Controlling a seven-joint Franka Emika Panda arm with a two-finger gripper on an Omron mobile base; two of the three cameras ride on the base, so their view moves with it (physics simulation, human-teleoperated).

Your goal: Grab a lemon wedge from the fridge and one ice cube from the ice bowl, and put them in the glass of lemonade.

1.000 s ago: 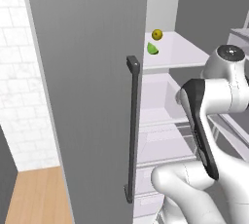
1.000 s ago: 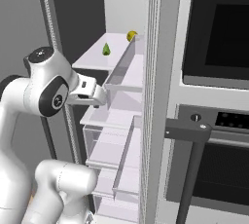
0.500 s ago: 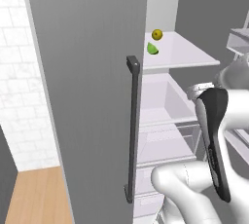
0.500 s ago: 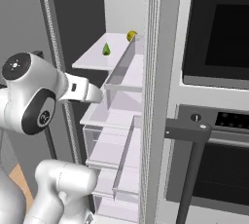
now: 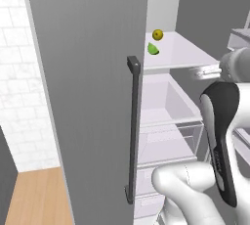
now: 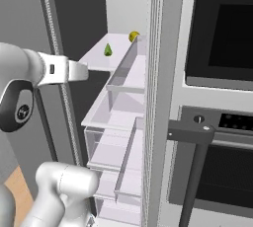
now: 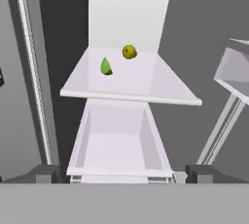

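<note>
1. Lemon wedge (image 7: 106, 66), green, lies on the white upper shelf (image 7: 146, 84) inside the open fridge (image 5: 88, 72); a round yellow fruit (image 7: 129, 51) sits just beside it, nearer the back wall.
2. Hand (image 7: 119, 174) is outside the shelf front, well apart from the wedge, pointing inward.
3. Hand fingers (image 7: 44, 173) are spread wide, holding nothing.
4. White drawer (image 7: 114, 145) sits under the shelf.
</note>
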